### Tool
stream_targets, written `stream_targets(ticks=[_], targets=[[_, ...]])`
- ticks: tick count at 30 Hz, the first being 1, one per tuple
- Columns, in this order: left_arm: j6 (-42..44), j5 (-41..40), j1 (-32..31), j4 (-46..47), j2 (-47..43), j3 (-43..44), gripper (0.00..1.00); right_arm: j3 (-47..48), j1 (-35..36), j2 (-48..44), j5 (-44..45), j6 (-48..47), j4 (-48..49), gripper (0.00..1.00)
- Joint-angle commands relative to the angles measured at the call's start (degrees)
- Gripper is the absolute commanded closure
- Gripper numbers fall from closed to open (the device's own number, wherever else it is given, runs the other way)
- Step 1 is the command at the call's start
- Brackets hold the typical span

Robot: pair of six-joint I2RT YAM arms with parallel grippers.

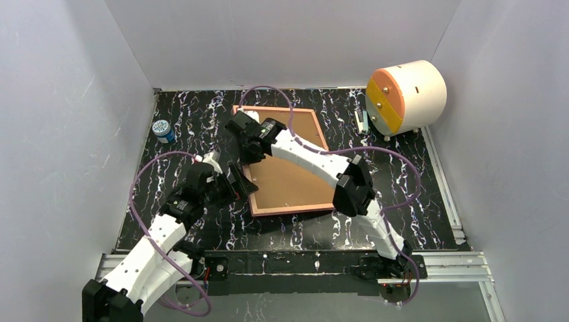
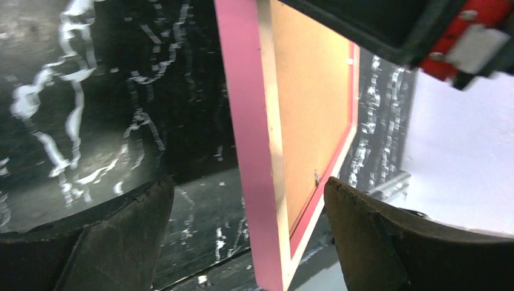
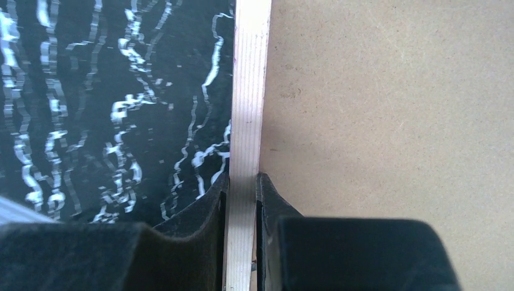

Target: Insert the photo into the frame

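Note:
The frame [image 1: 292, 208] is back-up, its left side held raised off the black marbled table, with a flat brown backing board [image 1: 288, 178] inside its rim. My right gripper [image 1: 249, 153] is shut on the frame's left rail; the right wrist view shows both fingers pressed against the pale wood rail [image 3: 248, 91] beside the board [image 3: 394, 121]. My left gripper [image 1: 243, 181] is open at the frame's near-left corner. In the left wrist view its jaws stand wide apart either side of the pink edge [image 2: 248, 151], not touching it. The photo is out of view.
A white cylinder with an orange and yellow face [image 1: 406, 96] lies at the back right, with a small white object [image 1: 363, 122] beside it. A small blue-and-white jar [image 1: 162, 130] stands at the back left. White walls enclose the table.

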Motion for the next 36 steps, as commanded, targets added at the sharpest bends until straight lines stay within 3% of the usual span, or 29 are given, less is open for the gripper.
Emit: stream_targets(ticks=[1, 5, 10, 14, 19, 23, 25, 31, 36], targets=[[-4.19, 11.18, 0.00, 13.23, 2.09, -0.98, 0.14, -1.12, -0.83, -7.65, -4.03, 2.16, 4.98, 0.90], [-6.81, 18.99, 0.06, 18.54, 9.39, 0.66, 0.32, -2.42, -1.76, -8.96, -5.77, 3.90, 5.42, 0.90], [-7.64, 17.96, 0.06, 18.46, 9.70, 0.75, 0.49, -1.69, -2.46, -9.03, -6.85, 4.84, 5.43, 0.90], [-4.60, 17.32, 0.06, 12.59, 9.33, 4.48, 0.69, -0.70, -2.86, -8.82, -6.00, 5.38, 3.75, 0.86], [2.43, 16.40, 0.06, 1.97, 10.14, 11.33, 0.79, 0.01, -3.95, -9.28, -6.28, 5.61, 1.56, 0.74], [6.44, 15.62, 0.11, -4.88, 11.82, 17.29, 0.82, 0.98, -5.15, -11.08, -6.35, 6.88, 0.01, 0.43], [9.06, 14.36, 0.15, -9.23, 13.31, 21.68, 0.83, 1.45, -6.46, -12.66, -6.22, 7.44, -0.05, 0.35], [18.73, 6.98, 0.15, -26.48, 20.62, 39.31, 0.85, -0.24, -13.01, -18.03, -8.80, 9.91, 1.40, 0.28], [27.48, -1.77, 0.13, -35.91, 26.49, 49.05, 0.91, -3.04, -17.80, -22.68, -8.68, 12.73, 2.48, 0.25]])
